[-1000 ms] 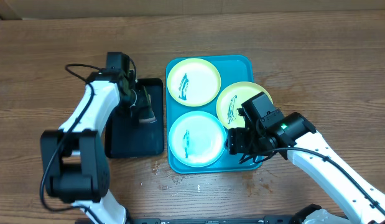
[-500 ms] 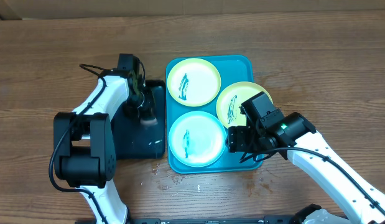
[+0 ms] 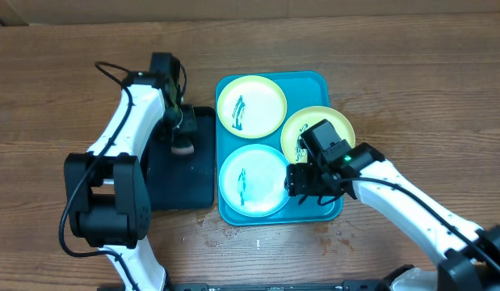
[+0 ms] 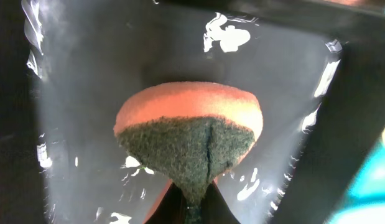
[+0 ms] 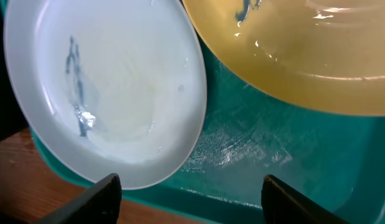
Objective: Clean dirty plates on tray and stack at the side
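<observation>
Plates [image 3: 251,106] on tray [image 3: 316,82], one before right gripper [image 5: 191,190] (spread); left gripper [image 4: 191,208] pinches sponge [image 4: 189,134].

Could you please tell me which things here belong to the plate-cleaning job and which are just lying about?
Job:
back plate
right plate
front plate
turquoise tray
sponge, pinched in the left tool

Lying about:
black tray

A sponge [image 4: 189,140], orange on top with a dark green scouring pad beneath, is pinched at its lower tip between the dark jaws, and the pad is creased down its middle. Behind it is a glossy black tray [image 4: 86,93] flecked with white glare. A sliver of the turquoise tray [image 4: 366,199] shows at lower right.
</observation>
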{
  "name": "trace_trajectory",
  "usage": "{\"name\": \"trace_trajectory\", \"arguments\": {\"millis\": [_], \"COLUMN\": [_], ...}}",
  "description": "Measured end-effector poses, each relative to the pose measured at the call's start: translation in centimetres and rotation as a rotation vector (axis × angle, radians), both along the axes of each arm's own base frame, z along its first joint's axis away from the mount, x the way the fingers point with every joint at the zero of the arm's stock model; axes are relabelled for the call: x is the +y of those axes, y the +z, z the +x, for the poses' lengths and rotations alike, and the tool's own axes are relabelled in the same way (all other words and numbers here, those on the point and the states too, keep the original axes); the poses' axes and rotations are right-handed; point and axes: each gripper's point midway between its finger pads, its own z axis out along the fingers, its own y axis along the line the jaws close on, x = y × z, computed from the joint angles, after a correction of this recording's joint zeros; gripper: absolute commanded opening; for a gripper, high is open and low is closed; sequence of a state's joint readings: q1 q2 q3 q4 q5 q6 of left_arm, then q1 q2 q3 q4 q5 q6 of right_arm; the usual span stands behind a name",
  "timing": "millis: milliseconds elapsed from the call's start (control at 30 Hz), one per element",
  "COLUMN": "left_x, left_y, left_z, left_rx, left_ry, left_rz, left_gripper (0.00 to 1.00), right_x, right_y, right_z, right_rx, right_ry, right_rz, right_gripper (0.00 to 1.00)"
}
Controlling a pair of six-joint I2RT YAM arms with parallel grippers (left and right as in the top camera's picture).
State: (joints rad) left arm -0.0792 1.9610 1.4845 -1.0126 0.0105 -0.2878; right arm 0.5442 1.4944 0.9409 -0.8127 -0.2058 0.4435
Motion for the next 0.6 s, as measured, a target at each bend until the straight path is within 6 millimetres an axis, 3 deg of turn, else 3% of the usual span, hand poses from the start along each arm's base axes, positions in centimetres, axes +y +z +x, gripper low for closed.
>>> {"name": "trace_trajectory", "arguments": {"millis": [133,267,433,600], "left_x": [-0.4,-0.6,-0.8,-2.0], "left_y": [-4.7,-5.0,-2.3,3.8], "left_z": [-1.6,-1.9,-3.1,-0.3], "left_rx": [0.043,0.053,0.155,0.085], "left_ry": [-0.019,-0.032,-0.042,-0.050], "left_rz": [0.002,0.005,-0.004,-0.068], "left_gripper": [0.04,0.04,0.04,0.04], "right_x": [0.0,-0.1,0.0,-0.3], "right_y": [-1.6,-2.0,-2.1,-3.2], "right_z": [0.2,0.5,0.8,0.3], "right_rx": [0.028,0.025,0.007,0.012], "right_ry": [-0.002,-0.008,-0.011,-0.007], "right_rz": [-0.026,-0.036,-0.033,-0.038], "right_gripper": [0.72,0.71,0.71,0.68]}}
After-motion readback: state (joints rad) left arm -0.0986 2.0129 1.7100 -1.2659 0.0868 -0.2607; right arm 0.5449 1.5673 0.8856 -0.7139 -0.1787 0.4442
